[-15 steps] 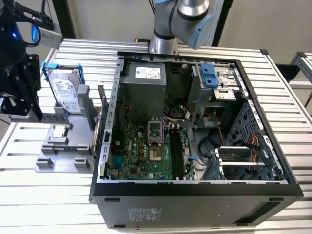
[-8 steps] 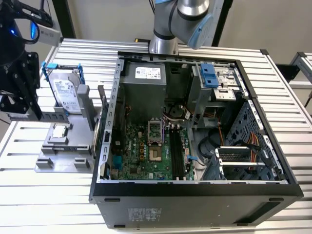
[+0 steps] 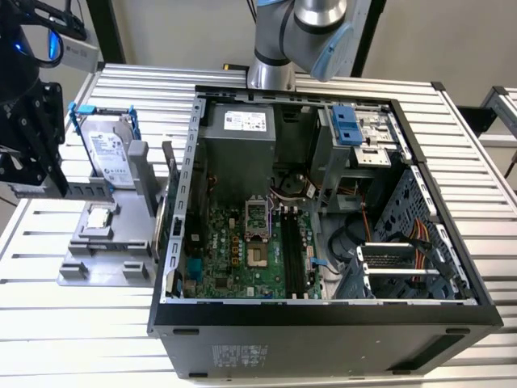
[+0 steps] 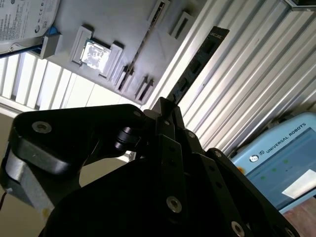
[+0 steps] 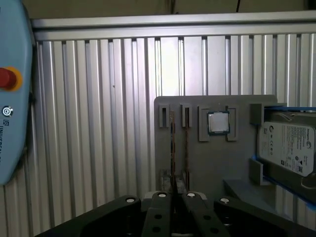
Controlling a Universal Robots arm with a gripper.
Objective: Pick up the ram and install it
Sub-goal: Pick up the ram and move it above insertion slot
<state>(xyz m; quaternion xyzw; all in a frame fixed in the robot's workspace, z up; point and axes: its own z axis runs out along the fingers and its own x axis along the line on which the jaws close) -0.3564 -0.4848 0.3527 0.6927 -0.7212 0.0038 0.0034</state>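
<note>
The ram (image 4: pixel 197 64) is a long dark stick with a row of chips. It juts out from my gripper's (image 4: pixel 165 106) closed fingertips over the ribbed table. In the first wrist view the ram (image 5: pixel 172 148) shows edge-on as a thin line rising from the gripper (image 5: pixel 175 193), in front of the grey holder (image 5: pixel 197 163). In the exterior view the black gripper (image 3: pixel 36 162) hangs at the far left, left of the holder (image 3: pixel 105 259) and well away from the open computer case (image 3: pixel 323 319).
The holder carries a silver hard drive (image 3: pixel 109 149) in a blue bracket and a small square processor chip (image 5: pixel 217 122). Inside the case lies the green motherboard with long dark slots (image 3: pixel 292 250). A pale blue pendant (image 4: pixel 281 163) sits on the ribbed table.
</note>
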